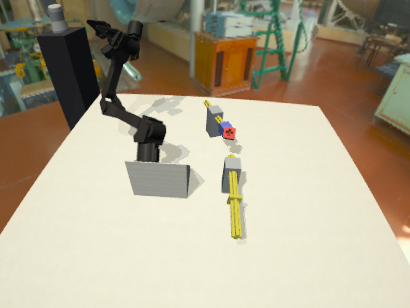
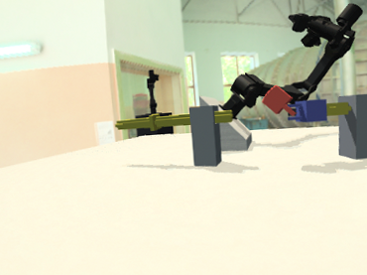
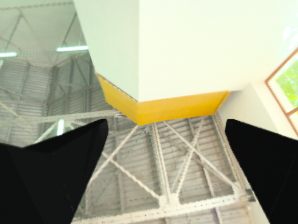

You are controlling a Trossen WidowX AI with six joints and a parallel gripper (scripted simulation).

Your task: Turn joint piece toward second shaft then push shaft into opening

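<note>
Above the table [image 1: 280,260] [image 2: 136,227]: gripper [image 1: 95,27] [image 2: 294,22] [image 3: 165,125], fingers apart, presumably raised clear of the unaligned joint [image 1: 229,133] [image 2: 277,99].

The robot's arm [image 1: 114,80] [image 2: 320,73] is black all over, built of slim straight links between chunky, rounded joint housings, with a stubby cylinder near the wrist. Its gripper [image 1: 95,26] [image 2: 295,25] [image 3: 165,125] is black too, with two broad fingers that taper towards blunt tips.
</note>
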